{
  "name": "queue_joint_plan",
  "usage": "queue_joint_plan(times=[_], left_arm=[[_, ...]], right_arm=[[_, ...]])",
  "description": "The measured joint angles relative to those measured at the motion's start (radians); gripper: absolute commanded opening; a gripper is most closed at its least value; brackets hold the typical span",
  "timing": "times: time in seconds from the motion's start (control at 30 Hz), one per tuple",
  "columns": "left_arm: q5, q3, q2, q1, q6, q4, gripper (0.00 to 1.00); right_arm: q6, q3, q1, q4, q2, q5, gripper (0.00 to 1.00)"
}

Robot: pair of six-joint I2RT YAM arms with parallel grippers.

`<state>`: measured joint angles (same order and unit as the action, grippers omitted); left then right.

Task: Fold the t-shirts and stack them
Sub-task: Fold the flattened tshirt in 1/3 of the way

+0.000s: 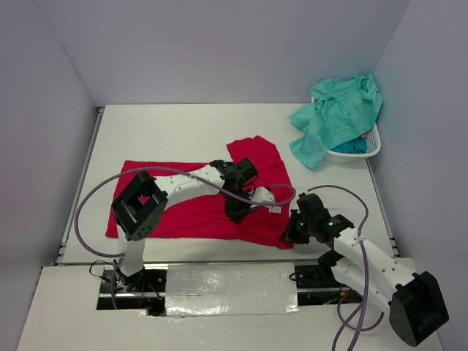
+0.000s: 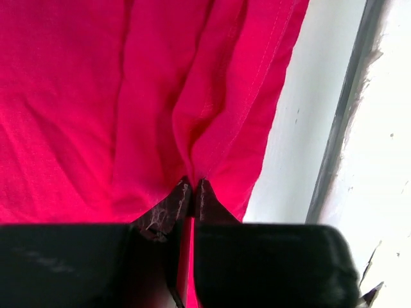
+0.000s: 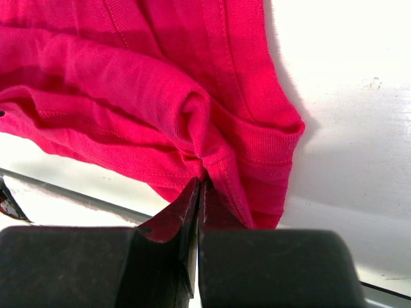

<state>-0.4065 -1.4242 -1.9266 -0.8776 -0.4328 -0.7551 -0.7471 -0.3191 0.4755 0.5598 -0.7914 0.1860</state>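
By the white counter's (image 1: pixel 183 131) near edge, the right end effector (image 3: pixel 199 184) and, just left, the left end effector (image 2: pixel 192 183) each pinch shut on the spread crimson red cloth t-shirt (image 1: pixel 186 201), likely to fold it, while far right a mint-teal cloth t-shirt (image 1: pixel 340 113) drapes a white lattice basket (image 1: pixel 369 150).

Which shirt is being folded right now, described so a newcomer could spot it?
On the white table, just beyond the arm bases, the crimson shirt lies spread out, its near-right part pinched by the left gripper and right gripper. It is the only red cloth; the mint-teal shirt is heaped on the white basket at the far right corner.
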Motion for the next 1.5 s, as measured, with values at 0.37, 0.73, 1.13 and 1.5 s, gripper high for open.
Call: queue_joint_plan(times=[0.37, 0.73, 1.13, 1.5], left_arm=[[0.012, -0.043, 0.003, 0.030, 0.022, -0.034, 0.00], [0.060, -0.122, 0.008, 0.157, 0.078, 0.023, 0.00], [0.149, -0.035, -0.003, 0.207, 0.236, 0.257, 0.00], [0.119, -0.023, -0.060, 0.208, 0.276, 0.312, 0.03]], right_arm=[[0.018, -0.071, 0.000, 0.030, -0.048, -0.034, 0.00], [0.258, -0.499, -0.095, -0.047, -0.435, -0.162, 0.00], [0.414, -0.573, -0.173, -0.159, -0.673, -0.178, 0.00], [0.480, -0.600, -0.181, -0.275, -0.694, -0.146, 0.03]])
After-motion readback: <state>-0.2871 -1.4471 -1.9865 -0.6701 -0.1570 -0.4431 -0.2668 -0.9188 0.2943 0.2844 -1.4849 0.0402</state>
